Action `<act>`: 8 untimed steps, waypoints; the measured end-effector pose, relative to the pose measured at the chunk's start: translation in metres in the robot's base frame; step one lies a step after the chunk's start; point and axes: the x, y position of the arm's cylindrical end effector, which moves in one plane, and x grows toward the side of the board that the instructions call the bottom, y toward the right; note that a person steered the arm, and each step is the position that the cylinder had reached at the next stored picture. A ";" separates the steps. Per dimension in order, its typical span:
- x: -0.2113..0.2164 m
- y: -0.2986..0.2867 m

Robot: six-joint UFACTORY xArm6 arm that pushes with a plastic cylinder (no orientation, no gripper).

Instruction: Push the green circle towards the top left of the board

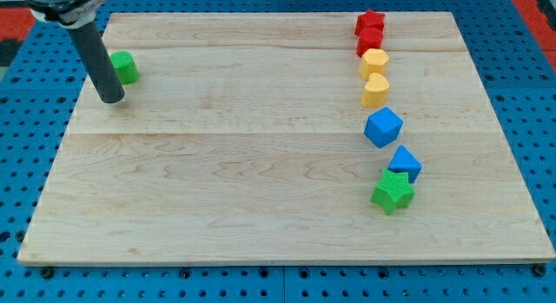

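Green circle (125,67) lies near the upper left of the frame, close to the left edge of the wooden board (261,181). My tip (112,100), a bare rod with nothing to open or close, rests just below and slightly left of the circle, apparently beside it. The push appears well advanced; a short stroke up and leftward from beneath should finish it, without sliding the circle off the edge. Along the right stand a red star (370,23), red block (369,42), two yellow blocks (374,62) (376,90), blue cube (383,127), blue block (405,163) and green star (393,191), all well apart from the path.
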 end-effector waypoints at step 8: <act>-0.183 -0.020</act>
